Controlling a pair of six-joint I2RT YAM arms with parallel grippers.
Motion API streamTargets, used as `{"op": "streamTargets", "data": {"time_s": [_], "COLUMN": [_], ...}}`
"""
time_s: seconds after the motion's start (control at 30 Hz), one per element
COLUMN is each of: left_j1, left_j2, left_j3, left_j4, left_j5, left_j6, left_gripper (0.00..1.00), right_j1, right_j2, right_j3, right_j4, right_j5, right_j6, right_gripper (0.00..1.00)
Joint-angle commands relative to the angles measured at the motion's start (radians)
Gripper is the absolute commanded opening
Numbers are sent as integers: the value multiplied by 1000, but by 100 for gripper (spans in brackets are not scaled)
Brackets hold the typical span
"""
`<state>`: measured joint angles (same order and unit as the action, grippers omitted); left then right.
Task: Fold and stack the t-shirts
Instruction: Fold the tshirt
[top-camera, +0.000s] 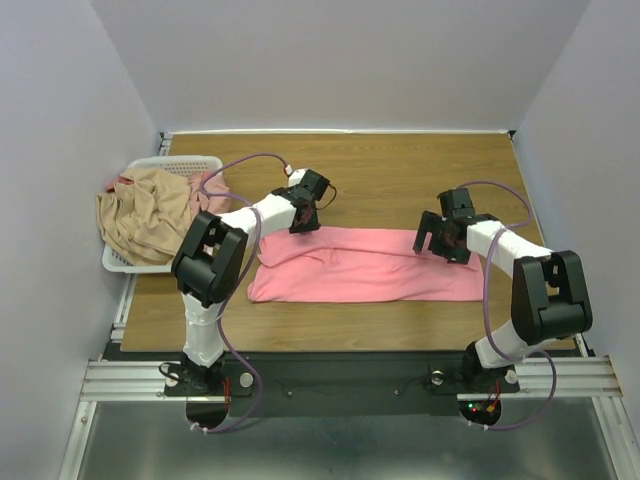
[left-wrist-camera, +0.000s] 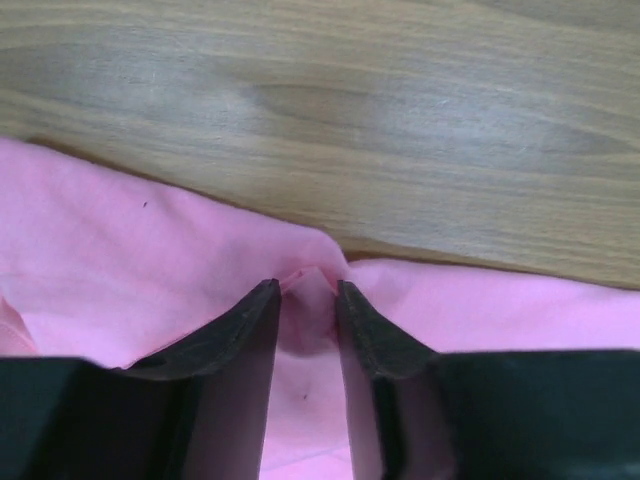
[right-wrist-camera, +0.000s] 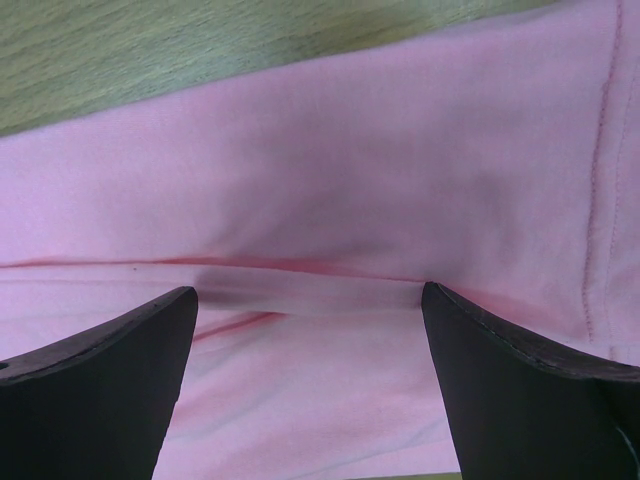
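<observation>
The salmon-pink t-shirt (top-camera: 360, 270) lies folded into a long strip across the middle of the table. My left gripper (top-camera: 301, 224) is at the strip's back edge, in from its left end, with its jaws close together on a pinched-up ridge of the pink cloth (left-wrist-camera: 120, 260); the gripper's tips show in the left wrist view (left-wrist-camera: 307, 290). My right gripper (top-camera: 441, 246) is down on the strip's right part, wide open, with a crease of cloth (right-wrist-camera: 350, 160) running between its jaws (right-wrist-camera: 310, 295). The tan-beige t-shirt (top-camera: 145, 215) and the dusty pink t-shirt (top-camera: 208, 190) lie bunched in the basket.
The white slatted basket (top-camera: 170, 162) stands at the table's far left edge, with the tan shirt spilling over its side. Bare wooden table (top-camera: 400, 170) lies behind the pink strip. Grey walls close in the left, back and right.
</observation>
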<state>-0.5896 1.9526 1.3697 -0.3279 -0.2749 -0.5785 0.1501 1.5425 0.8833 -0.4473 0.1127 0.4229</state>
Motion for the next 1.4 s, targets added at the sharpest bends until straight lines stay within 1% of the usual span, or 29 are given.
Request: {"op": "streamTargets", "data": {"time_s": [0.0, 0.03, 0.07, 0.13, 0.17, 0.37, 0.47, 0.5, 0.57, 0.6, 0.8, 0.9, 1.07, 1.2, 1.23, 1.3, 1.33, 1.37], "left_j1": [-16, -21, -24, -30, -39, -73, -96, -102, -122, -127, -185, -214, -253, -298, -320, -340, -361, -372], "left_j2": [-11, -14, -23, -32, -44, -84, -110, -122, -130, -136, -162, -169, -184, -208, -211, -221, -233, -241], "left_j3": [48, 46, 46, 45, 43, 37, 25, 11, -6, -24, -110, -123, -156, -210, -219, -233, -241, -242], "left_j4": [-60, -68, -83, -97, -112, -175, -238, -270, -299, -321, -297, -300, -350, -361, -361, -367, -375, -379], "left_j5": [-60, -64, -79, -98, -115, -170, -214, -222, -236, -237, -188, -167, -159, -133, -123, -116, -112, -115], "left_j6": [-23, -32, -41, -61, -69, -136, -224, -286, -340, -393, -503, -556, -674, -738, -748, -764, -774, -776], "left_gripper": [33, 26, 13, 2, 0, 0, 0, 0, 0, 0, 0, 0, 0, 0, 5, 11, 18, 34], "right_j1": [-7, -6, -7, -6, -6, -6, -6, -7, -6, -6, -6, -6, -7, -6, -6, -7, -7, -7], "right_j2": [-12, -12, -13, -12, -12, -12, -13, -15, -16, -18, -31, -39, -42, -30, -27, -30, -38, -39], "right_j3": [-9, -10, -12, -15, -15, -20, -24, -27, -29, -32, -52, -52, -56, -60, -60, -60, -63, -64], "right_j4": [45, 45, 45, 45, 45, 45, 45, 45, 45, 45, 45, 45, 51, 53, 53, 53, 55, 55], "right_j5": [33, 36, 38, 41, 42, 47, 53, 54, 56, 51, 73, 56, 41, 36, 35, 31, 31, 31], "right_j6": [8, 8, 8, 8, 8, 7, 7, 8, 8, 10, 13, 10, 10, 13, 13, 14, 13, 13], "right_gripper": [100, 100, 100, 100, 100, 100, 100, 100, 100, 100, 100, 100, 100, 100, 100, 100, 100, 100]}}
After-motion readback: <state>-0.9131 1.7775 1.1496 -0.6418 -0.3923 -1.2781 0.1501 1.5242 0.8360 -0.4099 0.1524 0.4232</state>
